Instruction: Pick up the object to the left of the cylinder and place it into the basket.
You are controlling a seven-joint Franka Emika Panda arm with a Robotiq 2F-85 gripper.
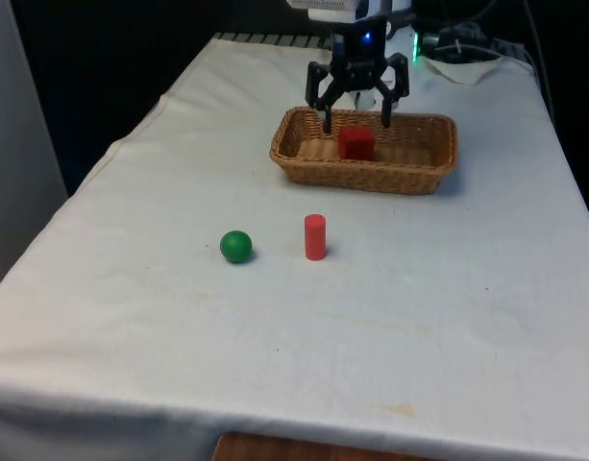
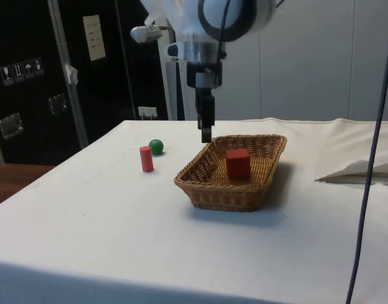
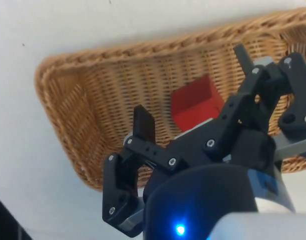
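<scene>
Green ball (image 1: 236,246) sitting on the tabletop (image 1: 275,336), just beside the red cylinder (image 1: 315,236) on the front view's left, well apart from the basket (image 1: 371,182) and touching nothing but the cloth. Reading as the thing named by the task, going by how the two stand in the front view.

Hanging meanwhile over the basket: the gripper (image 1: 357,123), fingers (image 3: 144,122) spreading wide and holding nothing, pointing down at a red cube (image 1: 356,144) already lying on the basket floor. Showing in the wrist view the cube (image 3: 195,102) between the two fingertips but below them, not touching either.

Judging the step: either finishing a release of the cube or standing at the start of the reach, with the ball not yet being fetched.

Calling next for lifting clear of the wicker rim, travelling out across the cloth towards the ball, lining the wide fingers up on either side of it, and coming down without knocking the cylinder close beside it. Needing a centred, gentle close, since a round ball is likely to roll away.
</scene>
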